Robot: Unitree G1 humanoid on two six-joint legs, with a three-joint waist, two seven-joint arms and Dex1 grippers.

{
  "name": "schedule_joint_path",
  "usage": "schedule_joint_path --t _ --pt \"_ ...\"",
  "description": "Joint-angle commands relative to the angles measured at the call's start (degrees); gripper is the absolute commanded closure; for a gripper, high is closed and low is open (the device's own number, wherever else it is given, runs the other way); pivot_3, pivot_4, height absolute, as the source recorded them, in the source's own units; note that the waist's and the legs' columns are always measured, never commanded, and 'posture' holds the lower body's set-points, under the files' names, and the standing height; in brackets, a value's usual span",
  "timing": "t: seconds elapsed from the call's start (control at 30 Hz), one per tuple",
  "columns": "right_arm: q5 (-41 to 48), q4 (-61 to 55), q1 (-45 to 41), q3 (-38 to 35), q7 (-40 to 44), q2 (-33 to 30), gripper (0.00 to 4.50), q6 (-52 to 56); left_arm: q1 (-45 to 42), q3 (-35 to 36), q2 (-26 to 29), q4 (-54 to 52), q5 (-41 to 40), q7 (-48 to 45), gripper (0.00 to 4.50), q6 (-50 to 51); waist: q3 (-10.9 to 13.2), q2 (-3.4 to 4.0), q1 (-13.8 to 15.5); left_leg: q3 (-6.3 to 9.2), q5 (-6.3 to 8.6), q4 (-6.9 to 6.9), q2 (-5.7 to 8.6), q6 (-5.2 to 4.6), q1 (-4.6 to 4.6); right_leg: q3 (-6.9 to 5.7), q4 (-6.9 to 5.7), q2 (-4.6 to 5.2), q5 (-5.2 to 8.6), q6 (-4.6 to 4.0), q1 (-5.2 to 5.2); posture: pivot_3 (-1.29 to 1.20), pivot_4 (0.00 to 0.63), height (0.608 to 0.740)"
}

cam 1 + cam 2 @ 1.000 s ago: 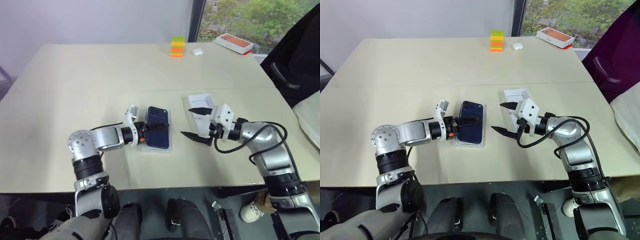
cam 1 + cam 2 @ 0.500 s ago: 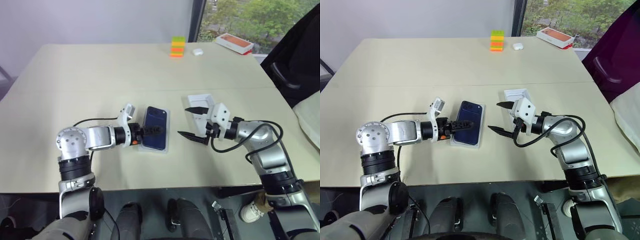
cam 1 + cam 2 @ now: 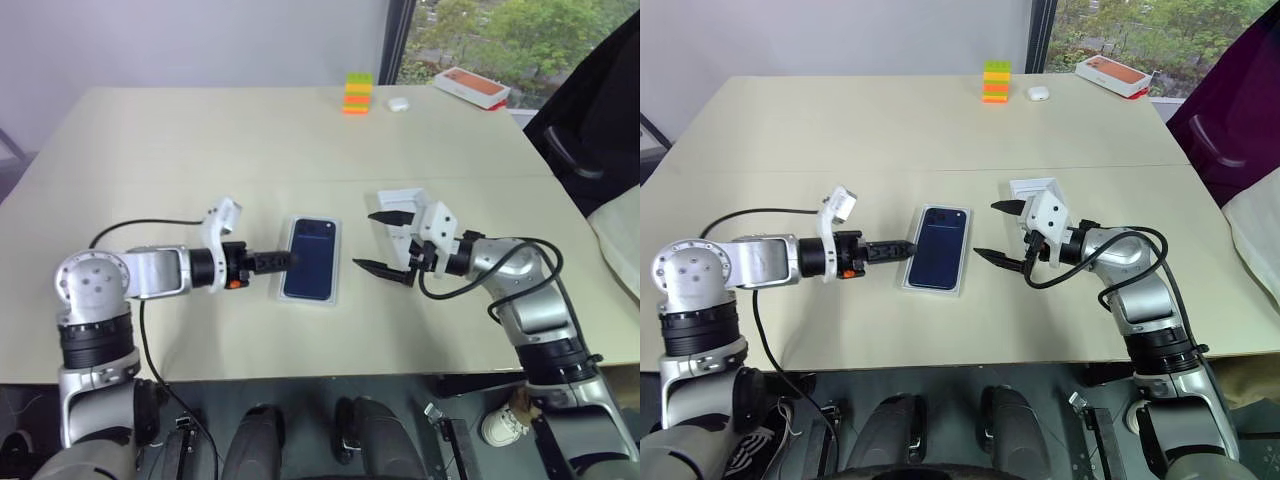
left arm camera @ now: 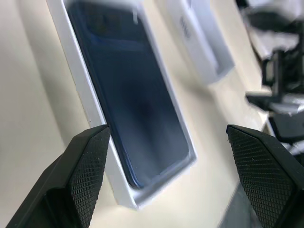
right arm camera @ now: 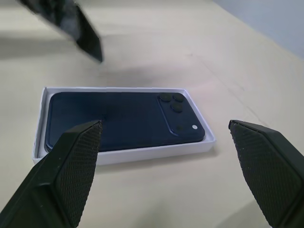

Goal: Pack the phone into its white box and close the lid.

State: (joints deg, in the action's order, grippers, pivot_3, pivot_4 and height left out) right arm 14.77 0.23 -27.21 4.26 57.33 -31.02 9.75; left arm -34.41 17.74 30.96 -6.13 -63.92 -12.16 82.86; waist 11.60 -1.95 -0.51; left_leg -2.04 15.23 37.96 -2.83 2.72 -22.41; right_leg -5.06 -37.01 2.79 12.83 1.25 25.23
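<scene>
The phone point(image 3: 938, 246) lies back-up inside the white box point(image 3: 911, 278), which sits flat on the beige worktop point(image 3: 890, 130) between the two arms. Its camera cluster is at the far end of the box. The left tool point(image 3: 902, 250) points level at the box's left edge, just beside it; its fingers point(image 4: 88, 166) stand wide apart with nothing between them. The right tool point(image 3: 1002, 235) hovers just right of the box, fingers spread wide and empty, one above the other. Behind the right tool, the lid point(image 3: 398, 206) rests on the worktop, partly hidden by that tool. At the worktop's far edge stand a stack of coloured blocks point(image 3: 995, 81), a small white case point(image 3: 1037, 93) and an orange-topped white box point(image 3: 1114, 74).
</scene>
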Motion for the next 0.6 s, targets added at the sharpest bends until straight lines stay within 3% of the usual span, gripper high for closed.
schedule_joint_path --t 0.03,0.13,0.2,0.33,0.43,0.47,0.6 --pt "1.85 -2.56 -1.65 -0.8 -1.86 1.26 0.0 2.27 0.08 -0.45 2.49 1.45 4.77 -5.11 0.39 -7.08 0.01 0.01 -0.09 -0.02 0.0 -0.01 0.0 0.0 0.01 0.01 0.0 0.0 0.0 0.0 0.01 0.0 0.15 0.74" --pt "1.39 -3.5 -1.54 -0.18 -2.87 2.05 0.0 3.08 1.01 -2.36 4.51 3.7 9.23 -8.52 0.39 -11.61 0.01 0.02 -0.04 -0.02 0.0 -0.01 0.0 0.0 -0.01 0.01 0.0 0.0 -0.04 -0.07 0.02 0.0 0.15 0.74" --pt "1.54 -3.65 -1.21 -0.14 -3.87 2.48 0.56 5.06 1.16 -1.26 3.99 6.17 9.06 -10.66 0.94 -12.56 0.01 0.02 -0.03 -0.04 0.0 -0.01 0.0 0.0 -0.02 0.01 0.01 0.01 -0.04 -0.07 0.03 0.0 0.15 0.74" --pt "-0.17 -4.4 -0.33 1.61 -4.25 2.67 2.43 4.89 2.61 -4.38 4.24 6.9 14.12 -12.31 2.8 -16.87 0.01 0.02 0.04 -0.05 0.0 -0.01 0.0 -0.01 -0.03 0.01 0.01 0.03 -0.04 -0.06 0.03 0.0 0.15 0.74" --pt "-3.46 -4.02 0.27 4.68 -5.98 3.14 3.89 4.8 5.36 -12.22 5.47 6.72 21.52 -15.1 4.23 -21.44 0.01 0.02 -0.03 -0.05 0.0 -0.01 0.0 -0.01 -0.03 0.01 0.01 0.03 -0.03 -0.04 0.04 0.0 0.15 0.74" --pt "-6.63 -2.4 -0.02 6.14 -7.41 2.92 4.42 2.93 6.03 -15.03 5.74 6.66 24.23 -15.78 4.5 -23.28 0.01 0.03 -0.07 -0.05 0.01 -0.01 0.0 -0.01 -0.02 0.01 0.01 0.03 0.0 0.0 0.04 0.0 0.15 0.74" --pt "-15.23 3.33 -1.7 9.58 -12.95 2.96 4.47 -0.8 5.62 -18.86 3.25 7.97 28.93 -16.74 4.5 -27.38 -0.01 0.05 0.33 -0.07 0.01 -0.01 0.0 -0.01 -0.04 0.02 0.0 0.03 0.0 0.0 0.07 0.0 0.15 0.74"
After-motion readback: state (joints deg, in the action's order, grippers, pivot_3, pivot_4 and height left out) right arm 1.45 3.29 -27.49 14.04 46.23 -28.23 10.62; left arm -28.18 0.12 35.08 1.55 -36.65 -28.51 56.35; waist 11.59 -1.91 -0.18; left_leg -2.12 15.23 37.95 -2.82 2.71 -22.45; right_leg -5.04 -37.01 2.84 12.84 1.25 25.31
